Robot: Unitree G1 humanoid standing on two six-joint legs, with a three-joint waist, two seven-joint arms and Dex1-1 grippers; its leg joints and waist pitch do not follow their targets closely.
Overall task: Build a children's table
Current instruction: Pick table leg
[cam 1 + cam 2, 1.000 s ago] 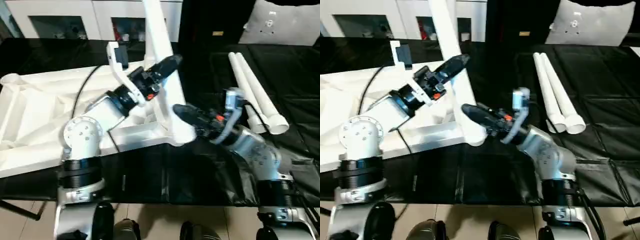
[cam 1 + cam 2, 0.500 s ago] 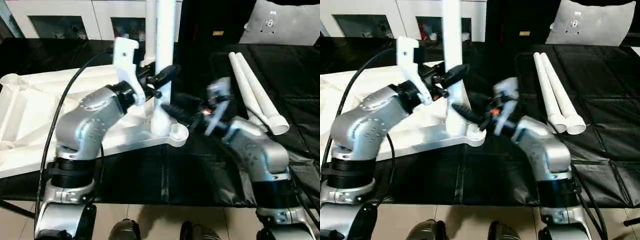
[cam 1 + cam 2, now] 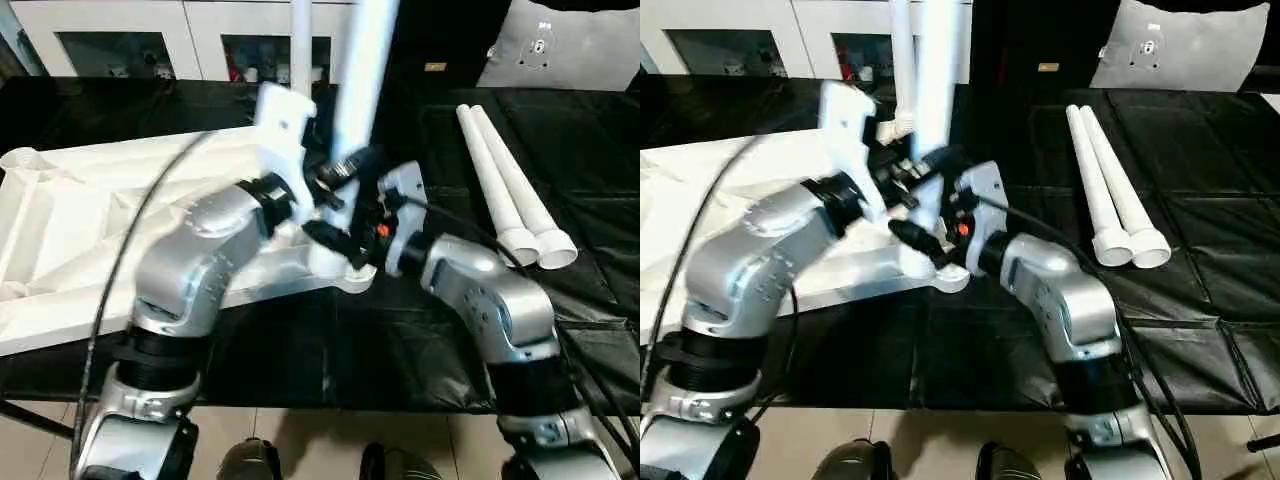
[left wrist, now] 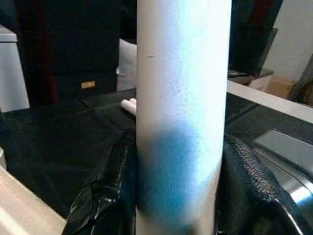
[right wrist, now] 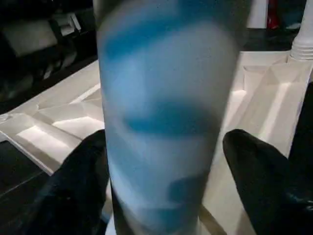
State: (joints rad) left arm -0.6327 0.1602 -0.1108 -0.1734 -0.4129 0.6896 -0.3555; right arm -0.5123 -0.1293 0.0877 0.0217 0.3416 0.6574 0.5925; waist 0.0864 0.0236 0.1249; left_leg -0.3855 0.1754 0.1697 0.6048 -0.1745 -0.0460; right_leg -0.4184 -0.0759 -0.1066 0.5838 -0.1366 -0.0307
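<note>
Table top lies upside down on the black worktop. One leg is held upright at its near right corner socket, clasped by left gripper; right gripper fingers are spread either side, not gripping. Two loose legs lie at right

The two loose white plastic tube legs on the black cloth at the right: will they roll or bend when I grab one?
The two loose white plastic tube legs are round and lie flat on the black cloth, so a sideways nudge would probably roll them. They look straight and hollow at the open end, so likely stiff and light. The smooth plastic may slip in a loose pinch.
</note>
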